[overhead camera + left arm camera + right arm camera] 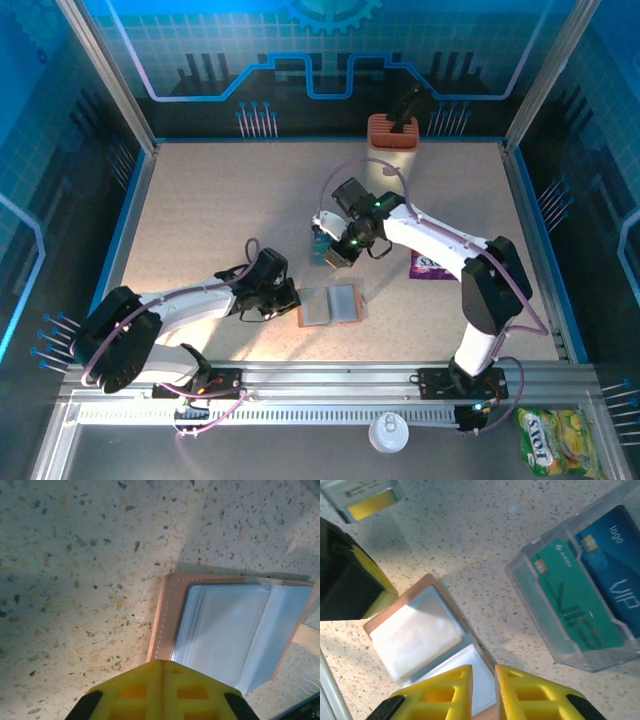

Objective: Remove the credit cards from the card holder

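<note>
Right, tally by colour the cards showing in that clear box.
Green card: 1
Blue card: 1
Total: 2, both standing in the clear box

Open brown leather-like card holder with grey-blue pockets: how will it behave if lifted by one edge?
Probably floppy: the brown leather-like card holder folds at its centre, so the free half would likely sag. Thin and flat on the speckled table, it should slide when pushed, not tip. Its glossy pockets may be slippery to pinch.
</note>
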